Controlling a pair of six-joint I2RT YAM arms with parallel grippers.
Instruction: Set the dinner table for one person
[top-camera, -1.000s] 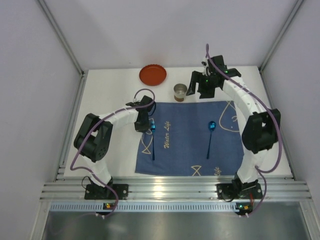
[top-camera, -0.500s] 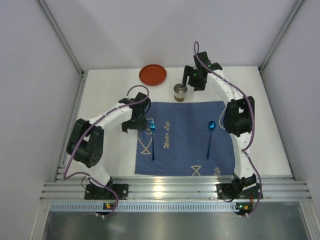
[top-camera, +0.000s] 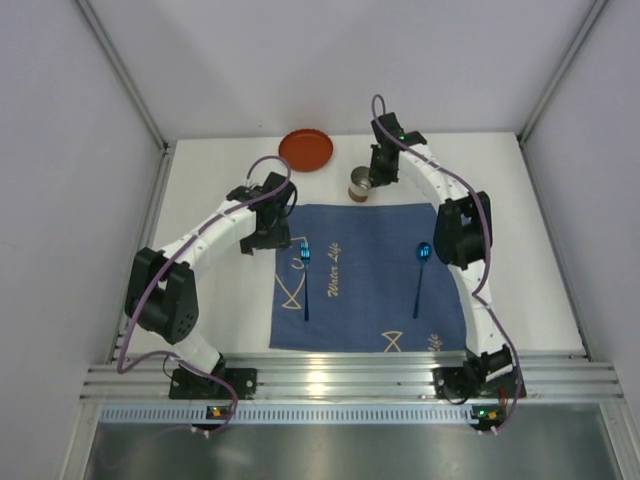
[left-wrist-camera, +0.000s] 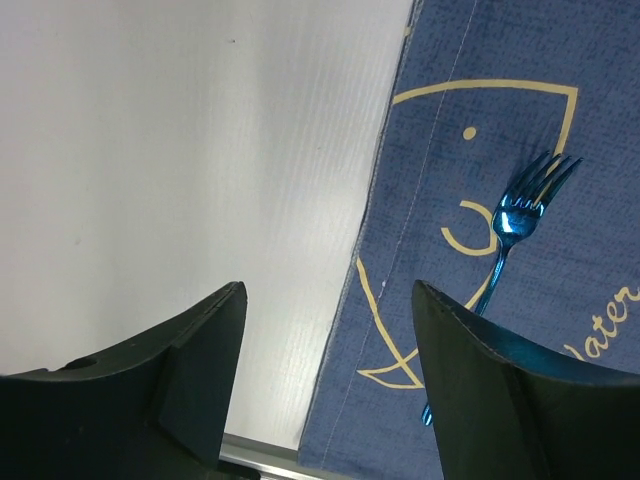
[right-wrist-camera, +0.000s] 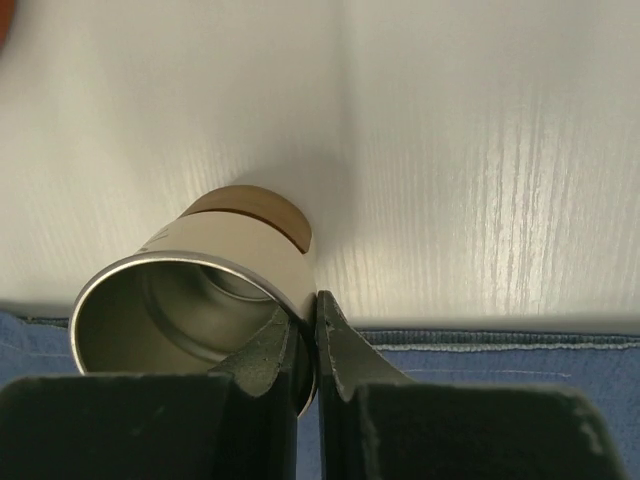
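White matte table (top-camera: 215, 190) fills the cell, grey walls around it. It's the fixed base: rigid, flat, probably slick, and there's nothing on it to grab, so handling means the items on top. Blue mat (top-camera: 370, 300) lies at table centre; soft cloth, likely to bunch if dragged. Fork (left-wrist-camera: 505, 225) is on the mat's 9 o'clock side and spoon (top-camera: 421, 268) on its 3 o'clock side, both on the cloth. Orange plate (top-camera: 306, 150) sits at the table's 12 o'clock edge, off the mat. Cup (right-wrist-camera: 200, 270) is on bare table just past the mat's 12 o'clock edge and looks upright. Right gripper (right-wrist-camera: 305, 325) is pinching the cup wall at the rim, one finger inside and one outside. Cup looks like thin metal, so light and slippery. The rim pinch should work but the cup may swing, so lift slow. Left gripper (left-wrist-camera: 328, 300) is spread and empty, over the mat's 9 o'clock edge. The fork is at its 3 o'clock in the wrist view.
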